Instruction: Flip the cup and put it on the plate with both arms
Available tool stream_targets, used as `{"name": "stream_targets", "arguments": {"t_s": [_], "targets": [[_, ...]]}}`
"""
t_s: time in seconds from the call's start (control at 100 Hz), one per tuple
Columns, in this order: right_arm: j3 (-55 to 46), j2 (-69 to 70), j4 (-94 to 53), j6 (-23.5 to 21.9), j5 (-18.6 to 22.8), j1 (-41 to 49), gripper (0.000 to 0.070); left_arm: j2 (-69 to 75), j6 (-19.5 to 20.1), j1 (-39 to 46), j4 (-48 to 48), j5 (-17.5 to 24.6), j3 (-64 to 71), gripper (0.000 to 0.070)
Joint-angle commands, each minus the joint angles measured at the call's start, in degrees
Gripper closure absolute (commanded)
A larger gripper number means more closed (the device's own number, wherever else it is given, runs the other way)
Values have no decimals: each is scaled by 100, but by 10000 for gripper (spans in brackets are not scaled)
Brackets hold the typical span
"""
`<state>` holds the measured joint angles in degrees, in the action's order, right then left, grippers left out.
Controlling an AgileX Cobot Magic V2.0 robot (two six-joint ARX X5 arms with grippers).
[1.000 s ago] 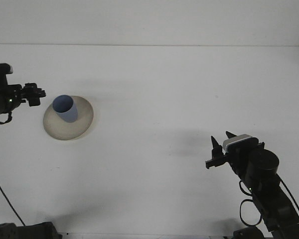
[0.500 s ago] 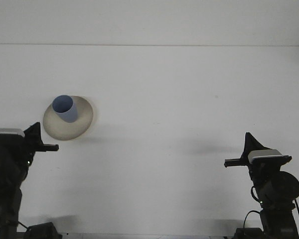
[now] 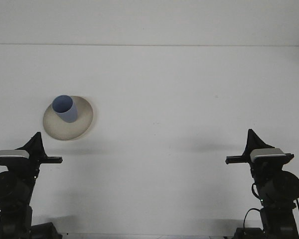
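Nearest, at the bottom corners: both arms folded back and low, well apart from each other and from the crockery. Left gripper [image 3: 36,141] at lower left, a dark pointed shape rising above a grey-topped wrist block, with a thin dark bar jutting rightward at its base; fingers seen as one closed-looking wedge from this angle, so opening impossible to tell. Nothing held there. Right gripper [image 3: 250,138] at lower right, mirrored: a dark pointed wedge above a grey-topped block, a thin bar jutting leftward; again impossible to tell wide from narrow, and nothing between the tips. Black cabling looped beneath the right arm's round joint.

Farther out, on the white table [image 3: 179,99]: a pale beige plate [image 3: 75,127] on the left half, ahead of the left gripper and clear of it. On the plate's far-left part, a blue cup [image 3: 66,108], mouth up and open toward the camera, tilted slightly, its base resting on the plate surface. Soft shadow to the plate's right.

Farthest: the table's back edge as a faint horizontal line, plain white wall above.
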<state>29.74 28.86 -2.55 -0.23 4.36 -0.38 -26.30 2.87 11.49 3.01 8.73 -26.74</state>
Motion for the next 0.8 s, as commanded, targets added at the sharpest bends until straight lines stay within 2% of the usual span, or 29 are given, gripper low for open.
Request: {"name": "stream_targets", "arguments": {"t_s": [0.0, 0.54, 0.6, 0.79], "targets": [[13, 7, 48, -39, 7, 2, 700, -11, -61, 11, 52, -33, -63, 686], [13, 7, 48, -39, 7, 2, 700, 227, -72, -2, -59, -31, -22, 686], [13, 7, 48, -39, 7, 2, 700, 402, -151, -94, 9, -26, 120, 686], [13, 7, 46, -39, 7, 2, 700, 1440, -15, -640, 299, -162, 1215, 686]]}}
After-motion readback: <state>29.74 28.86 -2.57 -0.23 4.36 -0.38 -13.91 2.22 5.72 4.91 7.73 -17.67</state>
